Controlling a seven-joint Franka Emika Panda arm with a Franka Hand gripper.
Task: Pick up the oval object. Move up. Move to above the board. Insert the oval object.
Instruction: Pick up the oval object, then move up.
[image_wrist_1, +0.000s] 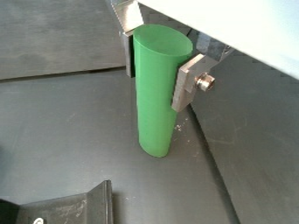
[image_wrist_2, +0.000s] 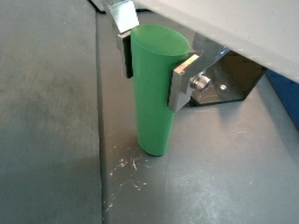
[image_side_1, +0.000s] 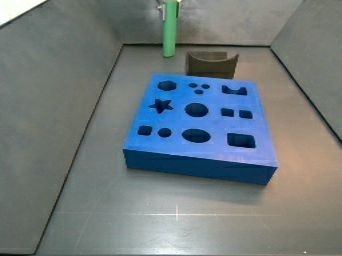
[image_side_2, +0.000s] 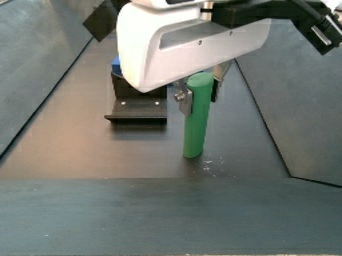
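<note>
Behind the thick blue rectangular board (image_side_1: 198, 126), near its far edge, sits one small dark brown open box (image_side_1: 211, 64), nothing visible in it. One tall bright green oval peg (image_wrist_2: 156, 91) stands upright on the grey floor beside that box, well apart from the board; the gripper (image_wrist_1: 158, 56) is clamped on its top. Bare floor surrounds the board up to the sloping grey walls (image_side_1: 60, 70).

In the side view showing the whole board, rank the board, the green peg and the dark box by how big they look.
1. Board, by far the largest.
2. Peg and box: too alike to rank; the peg is taller, the box wider, and both stand farther from the camera.

The gripper holds the peg's top at the far wall.
</note>
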